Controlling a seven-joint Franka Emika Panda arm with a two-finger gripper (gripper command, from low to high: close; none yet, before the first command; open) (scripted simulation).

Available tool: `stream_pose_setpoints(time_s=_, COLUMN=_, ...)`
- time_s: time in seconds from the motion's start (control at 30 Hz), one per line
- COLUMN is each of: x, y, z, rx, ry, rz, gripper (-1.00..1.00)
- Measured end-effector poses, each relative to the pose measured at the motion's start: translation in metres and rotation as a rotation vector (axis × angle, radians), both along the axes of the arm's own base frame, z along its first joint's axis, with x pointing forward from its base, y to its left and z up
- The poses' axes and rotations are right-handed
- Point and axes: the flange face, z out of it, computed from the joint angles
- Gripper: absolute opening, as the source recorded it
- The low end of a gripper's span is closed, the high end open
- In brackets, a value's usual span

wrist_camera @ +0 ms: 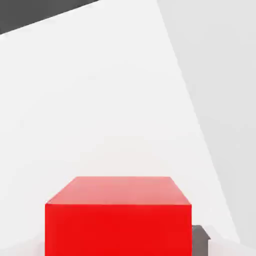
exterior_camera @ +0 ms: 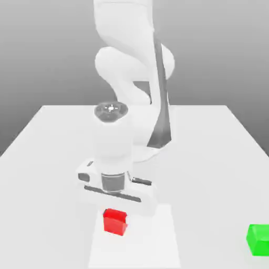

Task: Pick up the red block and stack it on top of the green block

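The red block [exterior_camera: 114, 220] sits on the white table [exterior_camera: 210, 152] near its front edge. My white gripper [exterior_camera: 116, 211] points straight down onto it, its jaws shut against the cube's sides. In the hand view the red block [wrist_camera: 118, 215] looms close, with a dark finger pad [wrist_camera: 200, 239] pressed against one side. The green block [exterior_camera: 258, 239] rests on the table far off at the exterior view's right, near the front corner, well apart from the gripper.
The arm's white base and links [exterior_camera: 134, 68] rise behind the hand at the table's back middle. A paler rectangular patch [exterior_camera: 157, 241] lies on the tabletop around the red block. Bare table surface stretches between the two blocks.
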Motion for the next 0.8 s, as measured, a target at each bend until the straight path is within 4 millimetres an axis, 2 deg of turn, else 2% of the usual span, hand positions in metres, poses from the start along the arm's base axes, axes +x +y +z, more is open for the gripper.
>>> stream_pose_setpoints(time_s=0.1, x=-0.001, y=0.000, z=0.029, rx=0.000, ry=0.000, rz=0.000, gripper=-1.00)
stream_pose_setpoints(time_s=0.13, x=0.006, y=0.014, z=0.035, rx=-0.001, ry=0.001, rz=0.051, gripper=-1.00)
stream_pose_setpoints(time_s=0.27, x=0.043, y=0.101, z=0.048, rx=-0.010, ry=0.005, rz=0.349, gripper=-1.00)
stream_pose_setpoints(time_s=0.37, x=0.062, y=0.172, z=0.056, rx=-0.012, ry=0.007, rz=0.569, gripper=-1.00)
stream_pose_setpoints(time_s=0.47, x=0.065, y=0.245, z=0.064, rx=-0.009, ry=0.005, rz=0.777, gripper=-1.00)
stream_pose_setpoints(time_s=0.57, x=0.057, y=0.320, z=0.067, rx=-0.002, ry=0.002, rz=0.977, gripper=-1.00)
stream_pose_setpoints(time_s=0.6, x=0.055, y=0.334, z=0.058, rx=0.000, ry=0.001, rz=1.013, gripper=-1.00)
stream_pose_setpoints(time_s=0.67, x=0.053, y=0.344, z=0.032, rx=0.000, ry=0.001, rz=1.039, gripper=-1.00)
stream_pose_setpoints(time_s=0.7, x=0.052, y=0.345, z=0.019, rx=0.001, ry=0.001, rz=1.044, gripper=1.00)
stream_pose_setpoints(time_s=0.8, x=0.052, y=0.345, z=0.019, rx=0.001, ry=0.001, rz=1.044, gripper=1.00)
